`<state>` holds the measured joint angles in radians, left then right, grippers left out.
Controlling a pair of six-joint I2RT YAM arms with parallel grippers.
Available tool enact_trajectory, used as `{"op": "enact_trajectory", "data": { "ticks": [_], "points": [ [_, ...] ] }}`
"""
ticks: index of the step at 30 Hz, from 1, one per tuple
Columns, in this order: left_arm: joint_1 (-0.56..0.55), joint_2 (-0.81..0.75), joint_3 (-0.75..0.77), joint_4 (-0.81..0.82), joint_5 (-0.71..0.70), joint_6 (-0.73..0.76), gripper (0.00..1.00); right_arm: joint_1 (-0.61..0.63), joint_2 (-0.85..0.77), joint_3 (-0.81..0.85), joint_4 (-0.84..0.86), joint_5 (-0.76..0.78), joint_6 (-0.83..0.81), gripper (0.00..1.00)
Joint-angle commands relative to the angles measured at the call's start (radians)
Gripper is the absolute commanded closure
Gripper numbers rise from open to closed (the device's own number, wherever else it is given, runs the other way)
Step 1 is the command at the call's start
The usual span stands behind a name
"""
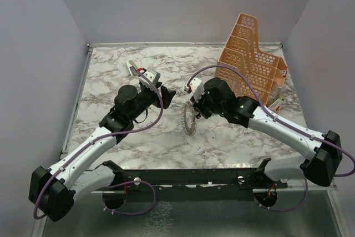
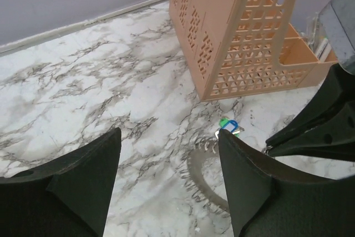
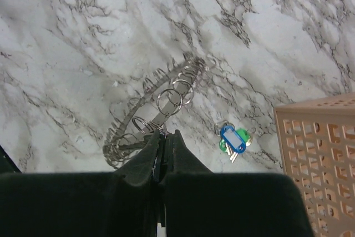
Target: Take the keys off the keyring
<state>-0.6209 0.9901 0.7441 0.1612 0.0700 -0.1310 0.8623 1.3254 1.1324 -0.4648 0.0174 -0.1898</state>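
Observation:
The keyring (image 3: 145, 105) is a large thin grey metal ring, lifted on edge over the marble table, its rim lined with small silvery wire loops (image 3: 115, 147) like teeth. My right gripper (image 3: 165, 135) is shut on the ring's near rim, beside a few small split rings (image 3: 169, 101). From above, the keyring (image 1: 190, 119) hangs just below the right gripper (image 1: 194, 108). My left gripper (image 1: 165, 94) is open a little to the ring's left, with nothing between its fingers (image 2: 89, 178). The left wrist view shows the keyring (image 2: 198, 171) partly hidden behind the right-hand finger.
A blue and green tag (image 3: 233, 139) with a few keys lies on the table beside the ring. An orange perforated desk organizer (image 1: 252, 62) stands at the back right. A small pale object (image 1: 132, 67) lies at the back left. Walls enclose the table.

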Motion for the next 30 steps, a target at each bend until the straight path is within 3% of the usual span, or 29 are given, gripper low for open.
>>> {"op": "enact_trajectory", "data": {
  "ticks": [1, 8, 13, 20, 25, 30],
  "points": [
    [0.039, -0.071, -0.049, 0.062, 0.211, 0.112, 0.3, 0.001, -0.074, -0.045, 0.046, 0.027, -0.028, 1.0],
    [0.036, -0.066, -0.095, 0.154, 0.36, 0.087, 0.33, 0.001, -0.099, -0.055, 0.048, 0.051, -0.032, 1.0],
    [-0.014, -0.023, -0.1, 0.17, 0.299, 0.021, 0.34, 0.001, -0.097, -0.1, 0.103, 0.043, 0.002, 1.0],
    [-0.025, 0.022, -0.094, 0.144, 0.273, 0.015, 0.48, 0.0, -0.15, -0.16, 0.168, 0.043, 0.059, 1.0],
    [-0.035, 0.044, -0.084, 0.047, 0.283, 0.052, 0.48, 0.0, -0.171, -0.192, 0.198, 0.018, 0.082, 1.0],
    [-0.075, 0.036, -0.121, 0.064, 0.303, 0.063, 0.47, 0.0, -0.164, -0.195, 0.201, 0.009, 0.096, 1.0]
  ]
}}
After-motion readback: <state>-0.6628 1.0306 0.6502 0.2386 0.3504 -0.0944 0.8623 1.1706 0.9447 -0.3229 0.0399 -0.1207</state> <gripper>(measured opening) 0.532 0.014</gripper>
